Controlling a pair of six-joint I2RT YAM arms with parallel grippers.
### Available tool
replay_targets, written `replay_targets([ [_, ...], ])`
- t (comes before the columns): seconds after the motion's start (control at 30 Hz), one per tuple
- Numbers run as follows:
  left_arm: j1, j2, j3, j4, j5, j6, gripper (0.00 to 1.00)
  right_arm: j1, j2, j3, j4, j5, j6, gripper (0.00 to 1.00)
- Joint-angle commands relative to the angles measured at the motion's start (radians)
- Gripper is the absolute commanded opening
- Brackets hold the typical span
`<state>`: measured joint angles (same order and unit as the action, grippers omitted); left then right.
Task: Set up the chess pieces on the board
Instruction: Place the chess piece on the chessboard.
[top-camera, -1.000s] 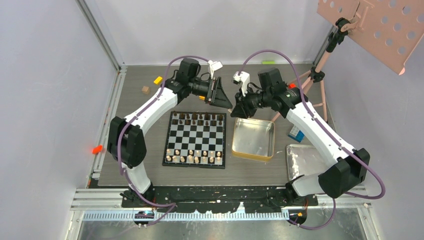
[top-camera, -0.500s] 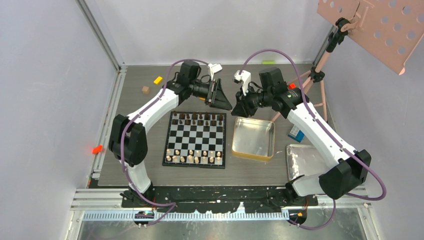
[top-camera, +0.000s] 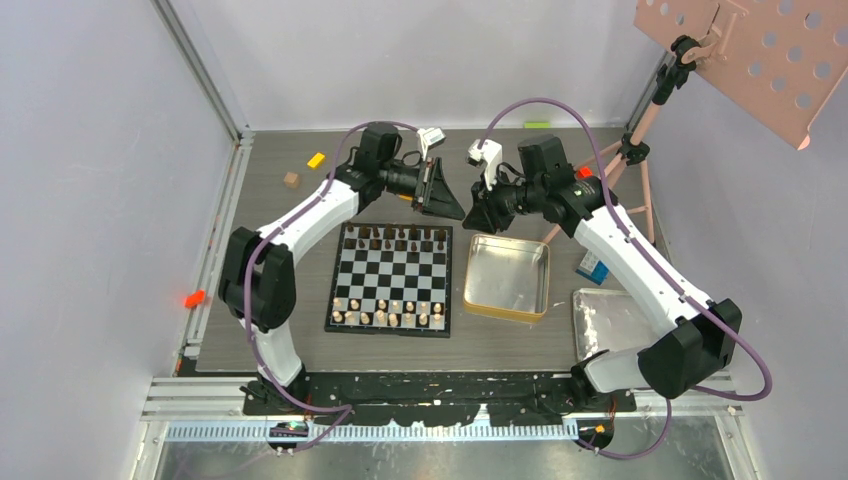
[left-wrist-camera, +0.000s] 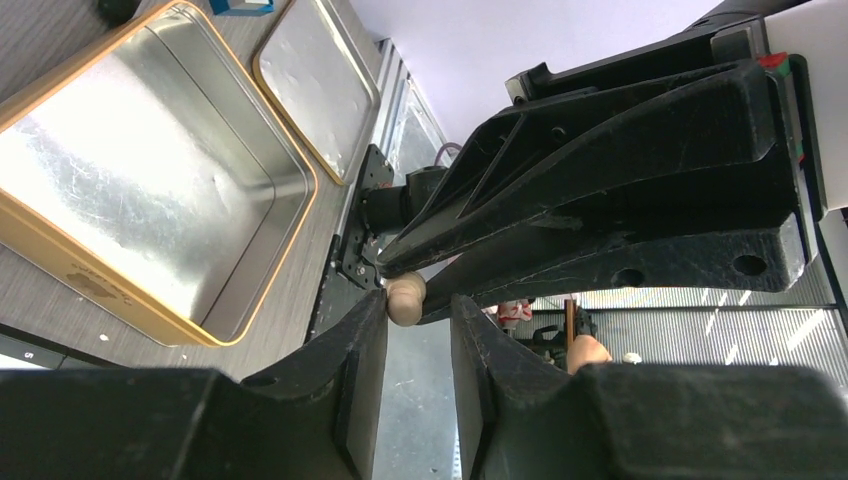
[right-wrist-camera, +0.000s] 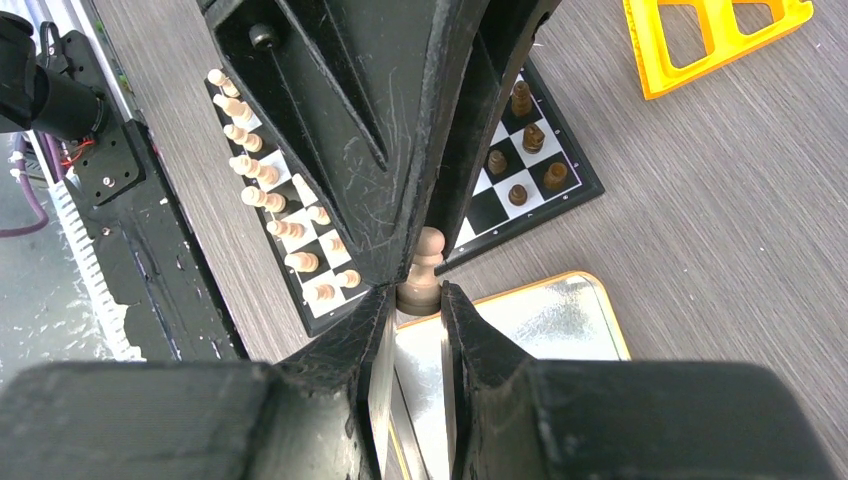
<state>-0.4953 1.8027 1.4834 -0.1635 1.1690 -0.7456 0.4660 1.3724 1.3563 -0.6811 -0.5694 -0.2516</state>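
Observation:
The board (top-camera: 388, 331) lies at the table's middle, with dark chess pieces (top-camera: 400, 237) along its far edge and pale chess pieces (top-camera: 390, 312) in two near rows. Above the gap between board and tin, my two grippers meet tip to tip. My right gripper (right-wrist-camera: 418, 295) is shut on the base of a pale pawn (right-wrist-camera: 427, 255). My left gripper (left-wrist-camera: 418, 300) straddles the pawn's round head (left-wrist-camera: 406, 298). One finger touches the head and a gap shows at the other. In the top view both grippers (top-camera: 452, 205) (top-camera: 470, 222) hide the pawn.
A gold tin (top-camera: 506, 278) sits right of the board, with a silver tray (top-camera: 610, 320) beyond it. A small wooden cube (top-camera: 291, 179) and a yellow block (top-camera: 316, 160) lie at the far left. A pink stand (top-camera: 640, 160) rises at the far right.
My left gripper's jaws have narrowed around the pawn's head, and its arm has shifted slightly. The right arm has held still with the pawn.

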Motion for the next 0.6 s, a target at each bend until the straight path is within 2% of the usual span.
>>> replay_targets([
  [0.0, 0.004, 0.004, -0.001, 0.071, 0.036, -0.034, 0.30, 0.006, -0.013, -0.007, 0.042, 0.005, 0.004, 0.02],
  [0.27, 0.004, 0.009, -0.012, 0.112, 0.046, -0.063, 0.18, 0.006, -0.013, -0.017, 0.046, 0.009, -0.001, 0.03],
  [0.4, 0.004, 0.015, -0.016, 0.129, 0.051, -0.073, 0.09, 0.006, -0.013, -0.022, 0.047, 0.009, -0.002, 0.05],
  [0.47, 0.004, 0.014, -0.019, 0.136, 0.052, -0.076, 0.05, 0.006, -0.015, -0.022, 0.046, 0.010, -0.002, 0.07],
  [0.53, 0.004, 0.011, -0.024, 0.142, 0.052, -0.077, 0.00, 0.006, -0.018, -0.021, 0.042, 0.015, -0.002, 0.13],
  [0.57, 0.004, 0.010, -0.024, 0.144, 0.051, -0.075, 0.00, 0.006, -0.018, -0.019, 0.040, 0.020, -0.002, 0.19],
])
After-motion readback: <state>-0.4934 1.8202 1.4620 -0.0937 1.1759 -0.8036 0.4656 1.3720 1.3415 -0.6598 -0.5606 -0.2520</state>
